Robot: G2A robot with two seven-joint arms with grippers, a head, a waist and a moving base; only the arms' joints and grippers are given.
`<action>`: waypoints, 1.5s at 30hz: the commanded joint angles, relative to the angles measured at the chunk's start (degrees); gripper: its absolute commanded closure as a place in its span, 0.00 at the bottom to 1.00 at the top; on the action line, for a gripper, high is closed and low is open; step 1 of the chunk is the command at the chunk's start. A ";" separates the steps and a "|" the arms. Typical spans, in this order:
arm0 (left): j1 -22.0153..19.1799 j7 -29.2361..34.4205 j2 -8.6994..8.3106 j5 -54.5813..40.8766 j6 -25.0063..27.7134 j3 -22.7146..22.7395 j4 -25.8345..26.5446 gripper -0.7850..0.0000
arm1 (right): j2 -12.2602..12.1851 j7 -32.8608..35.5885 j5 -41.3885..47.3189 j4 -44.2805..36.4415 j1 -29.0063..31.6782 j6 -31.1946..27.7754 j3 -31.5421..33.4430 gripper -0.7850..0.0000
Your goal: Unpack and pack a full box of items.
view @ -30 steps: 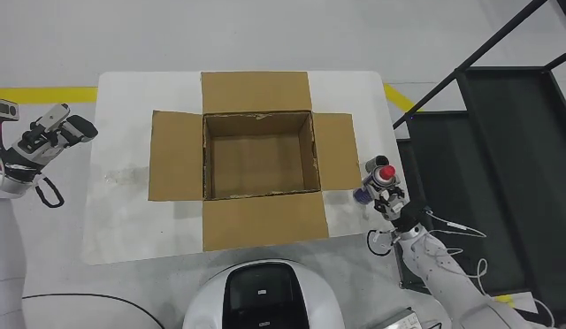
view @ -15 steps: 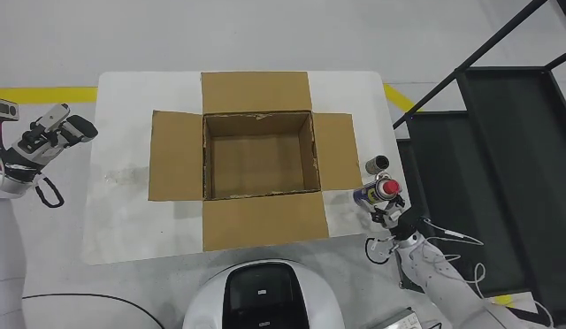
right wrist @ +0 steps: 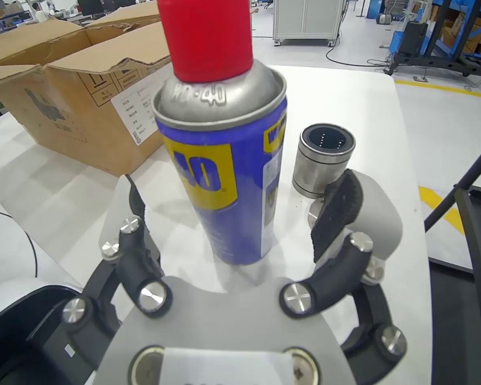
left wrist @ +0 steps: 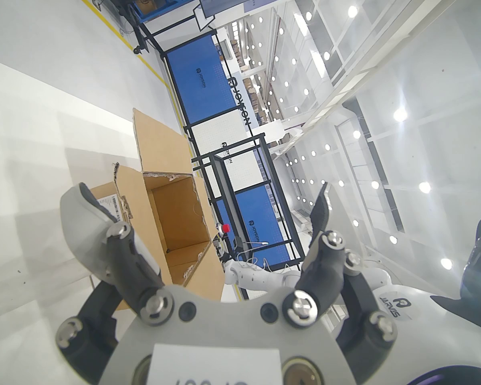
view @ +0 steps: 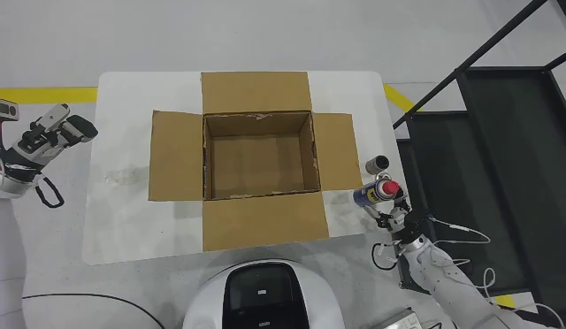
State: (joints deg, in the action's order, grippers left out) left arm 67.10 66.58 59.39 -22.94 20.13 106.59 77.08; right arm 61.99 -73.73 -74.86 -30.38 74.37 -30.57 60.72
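An open cardboard box (view: 261, 163) sits mid-table with its four flaps spread flat and bare cardboard inside. At the table's right edge a blue and yellow spray can (view: 376, 193) with a red cap stands upright beside a short metal cylinder (view: 378, 163). My right gripper (view: 395, 212) is just in front of the can, at the near right corner. In the right wrist view the spray can (right wrist: 224, 162) stands between the open fingers of the right gripper (right wrist: 238, 202), apart from both pads, with the metal cylinder (right wrist: 322, 158) beyond it. My left gripper (view: 53, 130) hangs open off the table's left edge, holding nothing.
The white table (view: 133, 205) has bare room left of the box and along its front. A black metal stair frame (view: 478, 126) stands close to the right of the table. In the left wrist view the box (left wrist: 172, 210) lies beyond the left gripper (left wrist: 200, 198).
The spray can moved from over the metal cylinder toward the table's near edge and now stands there. The right gripper has let go of it. The left arm has not moved.
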 commanded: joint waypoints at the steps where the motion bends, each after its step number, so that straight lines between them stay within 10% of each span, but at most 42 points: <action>1: 0.00 0.00 0.00 0.00 0.00 0.00 0.00 0.00 | 0.10 0.43 -0.12 0.34 -0.64 -0.42 -0.16 0.00; 3: 0.00 0.00 0.00 0.00 0.00 0.00 0.00 0.00 | 0.20 1.20 -0.21 0.93 -1.43 -1.19 -0.31 0.00; 7: 0.00 0.00 0.00 0.00 0.00 0.00 0.00 0.00 | 0.41 2.01 -0.63 1.57 -2.30 -2.00 -0.68 1.00; 21: 0.00 0.00 0.00 0.00 0.00 0.00 0.00 0.00 | -1.14 0.59 -0.52 -4.59 0.91 -0.58 -0.01 1.00; 31: 0.00 0.00 0.00 0.00 0.00 0.00 0.00 0.00 | -8.77 -3.02 -5.91 -24.02 13.45 3.26 13.11 1.00; 45: 0.00 0.00 0.00 0.00 0.00 0.00 0.00 0.00 | -13.71 36.23 -10.45 -69.81 26.06 -6.69 32.57 1.00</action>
State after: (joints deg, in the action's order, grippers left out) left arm 67.10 66.58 59.39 -22.94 20.13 106.59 77.08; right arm 48.33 -40.61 -85.33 -98.25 100.75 -36.54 93.11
